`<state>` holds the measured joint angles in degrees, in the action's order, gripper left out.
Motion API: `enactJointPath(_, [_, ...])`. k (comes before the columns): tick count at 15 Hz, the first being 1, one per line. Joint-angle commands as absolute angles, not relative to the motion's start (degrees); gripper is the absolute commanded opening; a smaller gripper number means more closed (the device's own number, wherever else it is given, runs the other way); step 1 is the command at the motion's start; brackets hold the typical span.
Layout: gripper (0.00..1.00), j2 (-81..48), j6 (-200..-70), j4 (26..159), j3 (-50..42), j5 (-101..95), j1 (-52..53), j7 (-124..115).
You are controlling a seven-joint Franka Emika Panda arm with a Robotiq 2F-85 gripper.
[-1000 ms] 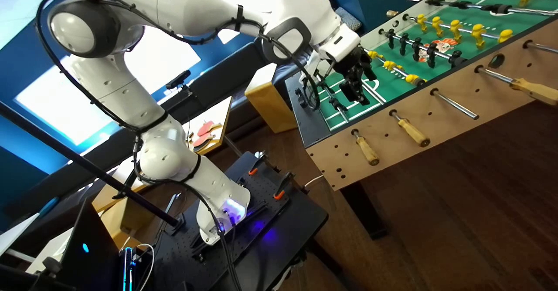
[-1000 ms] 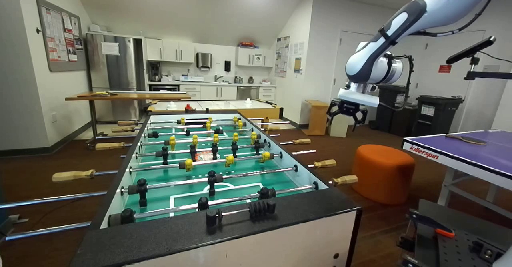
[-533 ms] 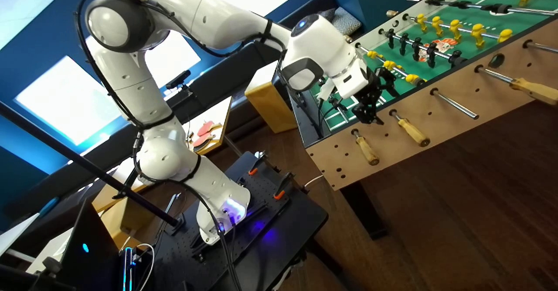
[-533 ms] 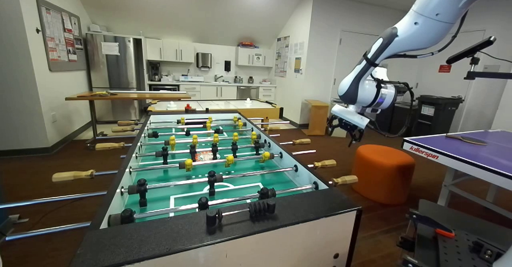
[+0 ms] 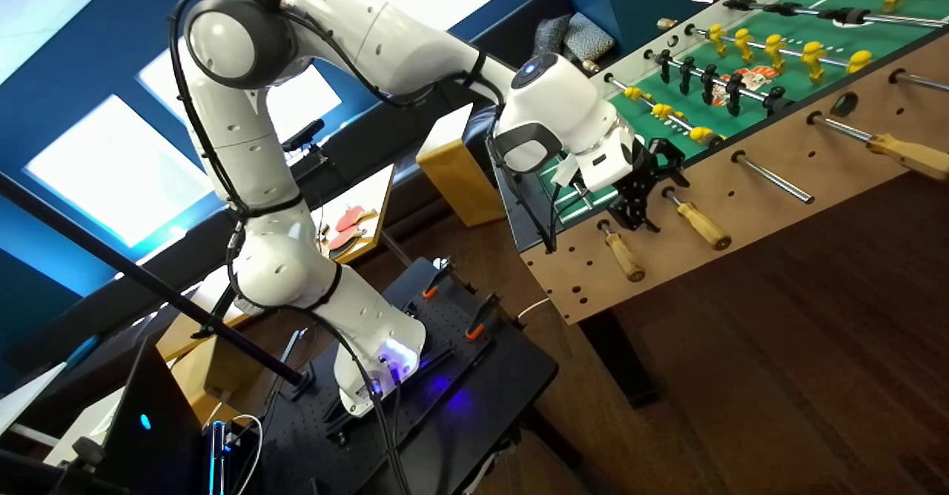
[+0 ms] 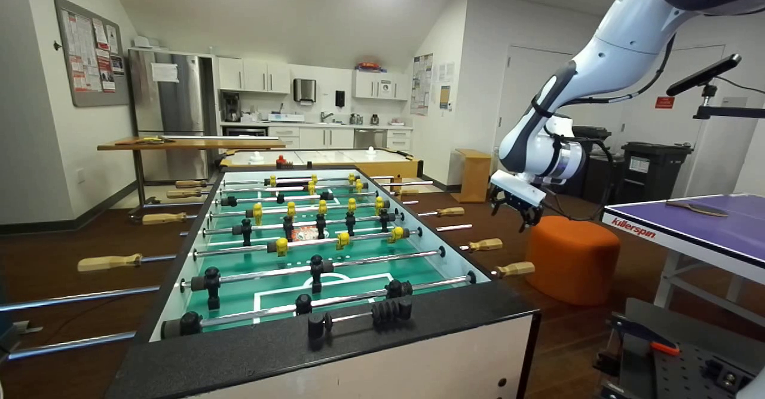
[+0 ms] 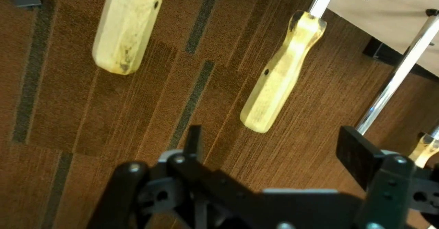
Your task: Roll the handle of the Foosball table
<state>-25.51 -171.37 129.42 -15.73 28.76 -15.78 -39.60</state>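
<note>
The Foosball table (image 5: 574,276) has a tan wooden side, a black rim (image 6: 239,360) and a green pitch with player rods. Tan wooden handles stick out from its side: the end handle (image 5: 626,258) and the second handle (image 5: 700,224). They also show in an exterior view as the end handle (image 6: 515,269) and the second handle (image 6: 483,245). My gripper (image 5: 667,204) is open and empty, above and near these handles. In the wrist view, the second handle (image 7: 283,74) has its tip between the open fingers (image 7: 270,138), apart from them; the end handle (image 7: 127,30) is to the left.
A bare metal rod without a handle (image 5: 772,176) sticks out beyond the second handle. An orange stool (image 6: 571,261) and a purple ping-pong table (image 6: 717,226) stand beside the Foosball table. The robot's black stand (image 5: 511,376) carries orange-tipped clamps.
My gripper has moved mostly down, closer to the handles. It has also turned and stays open. The handles have not moved.
</note>
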Motion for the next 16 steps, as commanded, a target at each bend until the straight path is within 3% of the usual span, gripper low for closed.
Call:
enactJointPath(1, [1.0,-26.52,-174.98,128.98,-13.09,32.13,-17.09,-40.23])
enactJointPath(8, [1.0,-32.17,-184.32,125.58,-2.62,42.23,-24.5,-40.47])
enactJointPath(16, [1.0,-41.7,-183.87,117.45,0.47,43.46,-29.73,-41.67])
